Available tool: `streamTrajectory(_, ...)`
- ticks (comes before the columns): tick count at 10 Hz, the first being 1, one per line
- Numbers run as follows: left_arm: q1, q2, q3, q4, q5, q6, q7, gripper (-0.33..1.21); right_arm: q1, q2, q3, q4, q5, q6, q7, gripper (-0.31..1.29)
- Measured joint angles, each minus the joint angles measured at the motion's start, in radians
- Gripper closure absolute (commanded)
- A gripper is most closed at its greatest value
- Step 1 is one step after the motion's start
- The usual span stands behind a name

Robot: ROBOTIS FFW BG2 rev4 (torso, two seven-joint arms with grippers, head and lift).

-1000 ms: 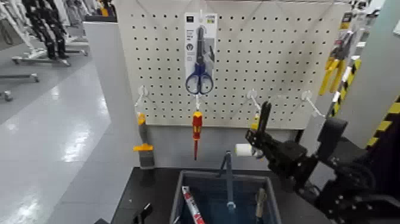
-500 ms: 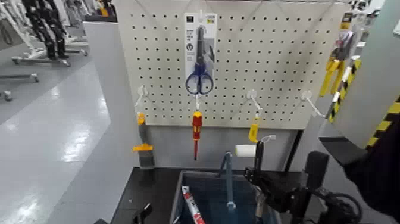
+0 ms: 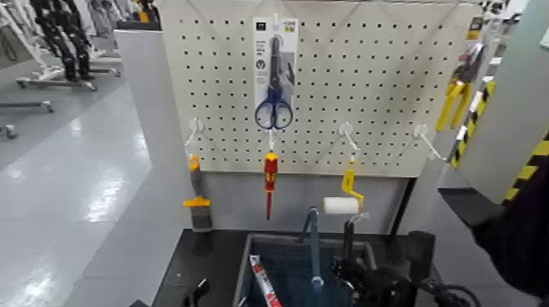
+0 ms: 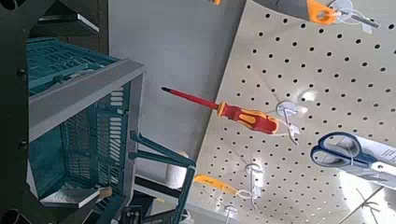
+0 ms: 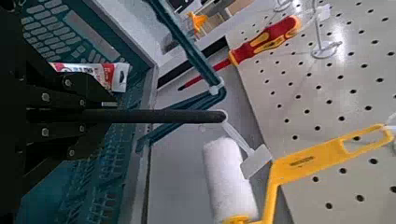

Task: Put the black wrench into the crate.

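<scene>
Now, in the head view, the right gripper (image 3: 346, 265) is over the crate (image 3: 253, 238)'s right side; the left arm (image 3: 196, 294) waits low. In the right wrist view, its closed jaws grip the black wrench (image 5: 168, 117), whose protruding handle could snag the crate's upright handle (image 5: 187, 42).

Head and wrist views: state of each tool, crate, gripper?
Black wrench: gripped, unreleased
Right gripper: shut, above crate's right side
Left gripper: parked, left of crate
Crate: holding a red-and-white pack
Crate handle: raised
Scissors: closed, hanging
Screwdriver: hanging
Paint roller: hanging
</scene>
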Motion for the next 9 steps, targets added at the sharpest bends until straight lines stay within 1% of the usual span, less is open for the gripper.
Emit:
streamTrajectory(1, 0.0, 0.0, 0.0, 0.0, 0.0, 0.0, 0.0, 0.09, -0.001, 0.005, -0.002, 0.01, 0.0, 0.013, 0.002, 0.34)
streamTrajectory(2, 0.0, 0.0, 0.0, 0.0, 0.0, 0.0, 0.0, 0.09, -0.001, 0.01, -0.011, 0.012, -0.002, 0.029, 0.004, -0.05)
streamTrajectory(4, 0.0, 0.0, 0.001, 0.0, 0.0, -0.001, 0.0, 0.09, -0.001, 0.014, -0.019, 0.013, -0.009, 0.022, 0.006, -0.04)
streamTrajectory(8, 0.0, 0.0, 0.002, 0.0, 0.0, -0.001, 0.0, 0.09, 0.001, 0.014, -0.018, 0.013, -0.01, -0.002, 0.009, -0.03)
streamTrajectory(9, 0.0, 0.0, 0.003, 0.0, 0.0, 0.0, 0.0, 0.09, 0.004, 0.014, -0.018, 0.011, -0.01, -0.021, 0.006, -0.02)
